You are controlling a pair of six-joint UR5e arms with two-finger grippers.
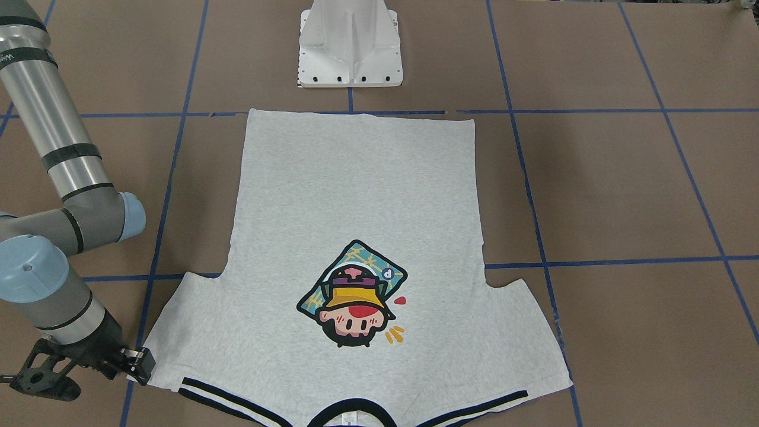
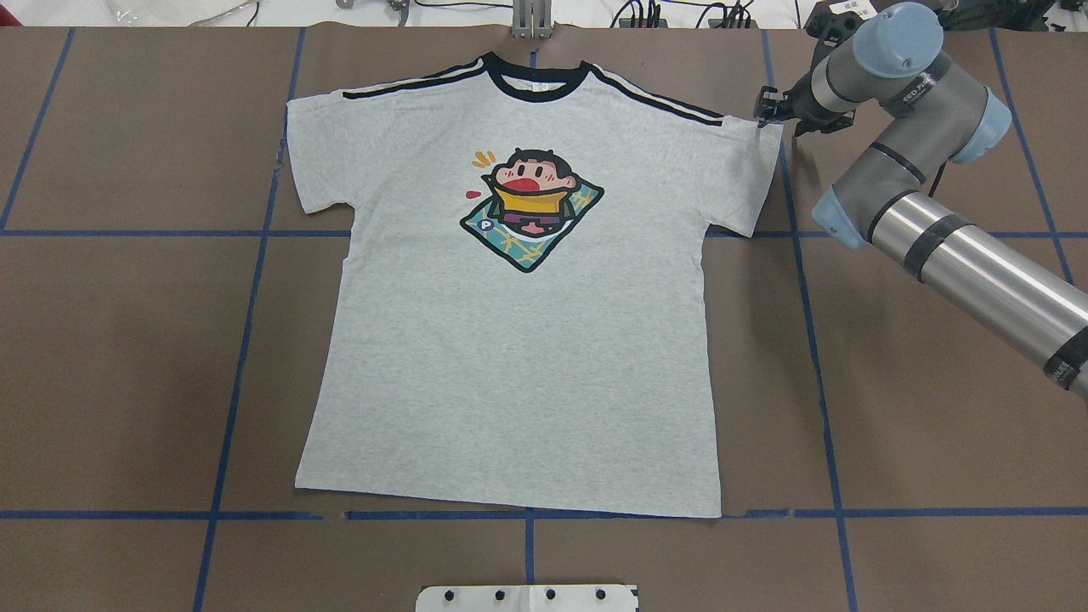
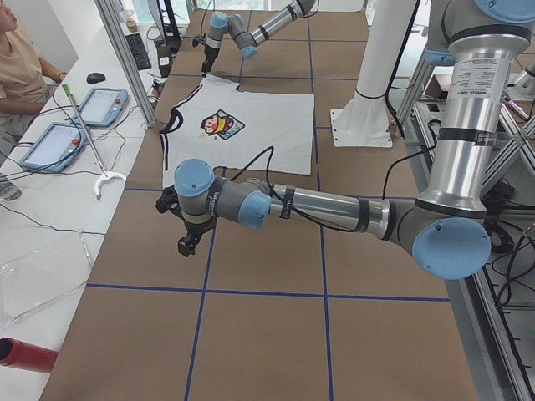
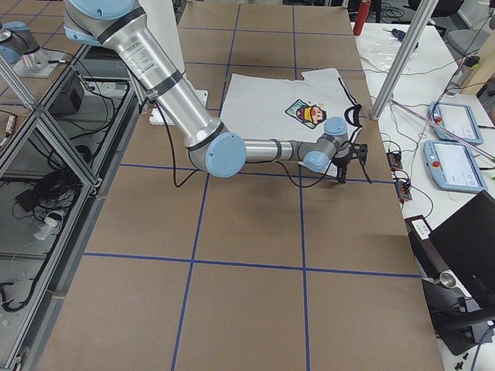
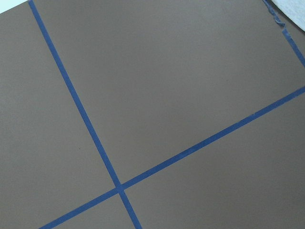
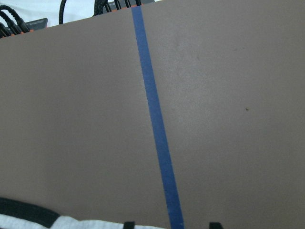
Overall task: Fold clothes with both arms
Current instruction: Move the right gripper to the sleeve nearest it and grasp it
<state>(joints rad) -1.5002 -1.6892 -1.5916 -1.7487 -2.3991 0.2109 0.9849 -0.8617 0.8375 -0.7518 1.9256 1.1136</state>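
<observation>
The brown table [image 2: 127, 340], gridded with blue tape, is carrying a grey T-shirt [image 2: 510, 357] that is lying flat and face up at its middle. The shirt's hem is pointing toward the robot's white base [image 1: 350, 47] and its striped collar toward the far edge. The right arm [image 2: 960, 246] is reaching low across the table to the outer corner of the sleeve on its side. The left arm [image 3: 334, 209] is stretching out over bare table, well apart from the shirt. The right gripper [image 2: 767, 110] is sitting at that sleeve corner, its fingertips [image 6: 128, 224] standing apart beside the cloth's edge. The left gripper [image 3: 188, 245] is pointing down above the table; whether its fingers are apart or together I cannot tell.
</observation>
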